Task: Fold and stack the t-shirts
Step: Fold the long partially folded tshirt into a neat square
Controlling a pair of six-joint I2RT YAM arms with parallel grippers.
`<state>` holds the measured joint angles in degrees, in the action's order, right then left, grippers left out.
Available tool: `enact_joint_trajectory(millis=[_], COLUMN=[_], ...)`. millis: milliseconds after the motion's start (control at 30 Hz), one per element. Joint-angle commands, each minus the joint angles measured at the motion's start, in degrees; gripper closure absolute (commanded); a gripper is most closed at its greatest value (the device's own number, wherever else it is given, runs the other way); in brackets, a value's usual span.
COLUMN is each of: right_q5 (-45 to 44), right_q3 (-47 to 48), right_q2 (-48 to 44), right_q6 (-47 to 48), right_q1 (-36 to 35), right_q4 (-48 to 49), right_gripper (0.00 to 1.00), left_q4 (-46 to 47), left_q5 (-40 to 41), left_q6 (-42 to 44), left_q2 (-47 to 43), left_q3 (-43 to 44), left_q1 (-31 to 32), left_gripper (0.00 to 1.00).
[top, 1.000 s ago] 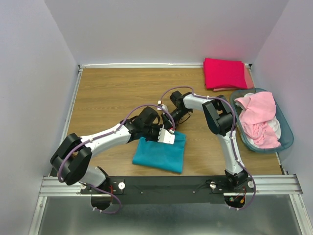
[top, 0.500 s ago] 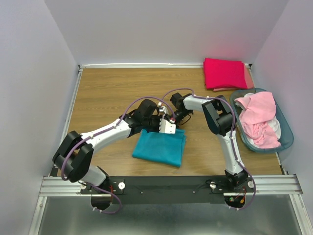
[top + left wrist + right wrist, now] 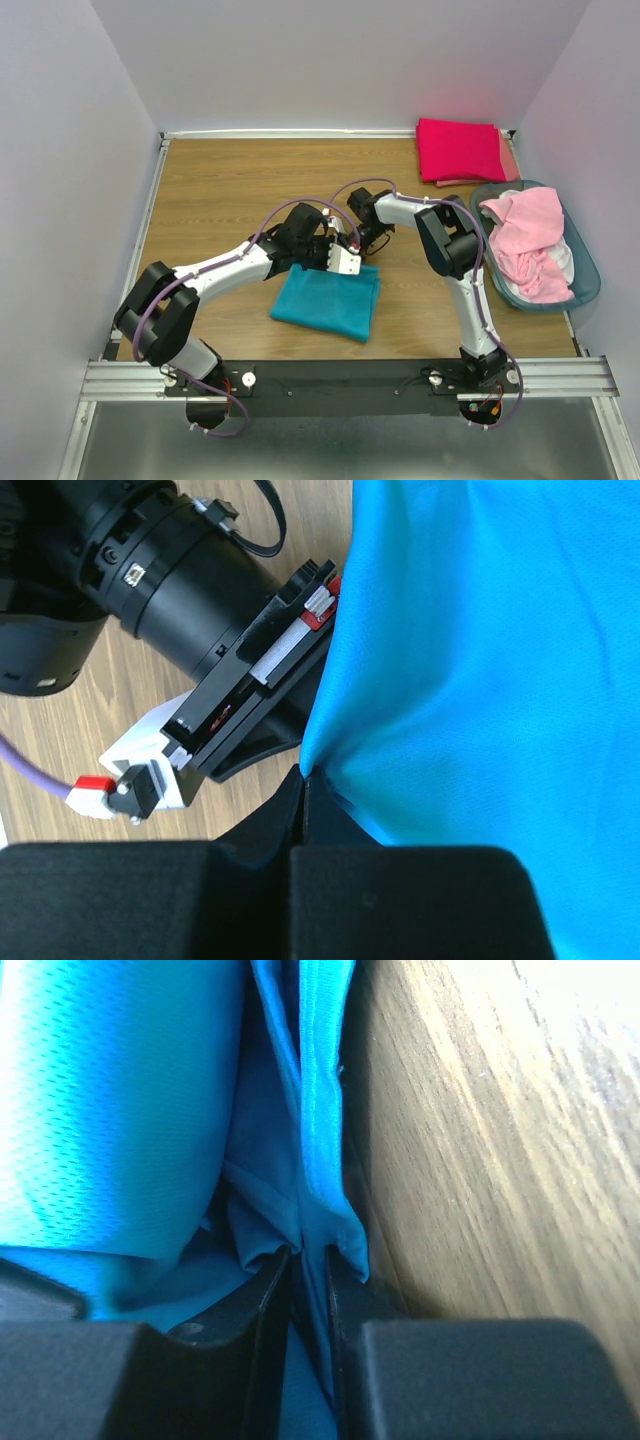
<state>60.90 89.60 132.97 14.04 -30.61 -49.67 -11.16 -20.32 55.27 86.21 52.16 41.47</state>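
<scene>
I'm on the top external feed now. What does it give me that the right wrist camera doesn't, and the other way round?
Only the top external view: the whole teal t-shirt as a folded rectangle, the folded crimson-pink t-shirt in the far right corner, and the basket holding light pink t-shirts.
Only the right wrist view: the right gripper pinched on several layers at the teal cloth's edge, right beside the table.
Both: the teal t-shirt and the wooden table.
</scene>
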Motion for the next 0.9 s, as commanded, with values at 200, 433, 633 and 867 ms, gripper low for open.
enact_joint_trajectory(millis=[200,433,633,867], right_q5=[-18.9,-29.5,-32.2,-37.3], right_q3=[0.5,1.5,3.1,6.2], right_q2=[-7.0,-10.1,-13.0,-14.2], right_q6=[1.1,0.4,2.0,2.2], right_q1=[-0.5,0.2,5.6,9.3], right_q4=[-2.3,-4.8,-8.4,-9.0], right_gripper=[0.61,0.52,0.41,0.40], left_q4=[1.7,-4.6,-9.9,-11.3], left_q5=[-4.6,-7.5,-13.9,-23.7], left_q6=[0.3,-3.3,-7.4,-16.7], left_q2=[-3.6,-11.4,-14.7,-6.3], left_q3=[-1.7,-1.8,-2.1,0.4], left_q1=[-0.2,-0.7,-4.8,-8.1], left_gripper=[0.62,0.55,0.49,0.49])
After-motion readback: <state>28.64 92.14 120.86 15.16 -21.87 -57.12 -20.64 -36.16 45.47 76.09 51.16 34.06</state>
